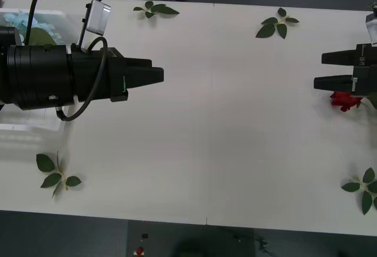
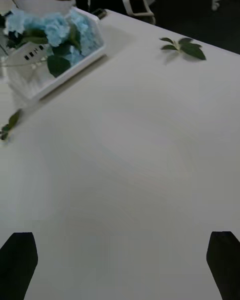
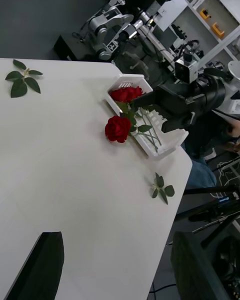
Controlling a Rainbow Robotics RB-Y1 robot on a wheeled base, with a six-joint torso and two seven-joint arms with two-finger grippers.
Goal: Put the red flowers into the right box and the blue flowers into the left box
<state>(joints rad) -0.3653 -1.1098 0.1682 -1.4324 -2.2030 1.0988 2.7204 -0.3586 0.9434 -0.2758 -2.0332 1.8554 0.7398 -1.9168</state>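
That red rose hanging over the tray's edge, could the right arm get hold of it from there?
Probably yes: the right gripper hangs open well above the red rose, with nothing between them.

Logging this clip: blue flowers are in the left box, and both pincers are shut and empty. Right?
Not quite. The blue flowers do lie in the left box, but the wrist views show the left pincer and right pincer open, both empty.
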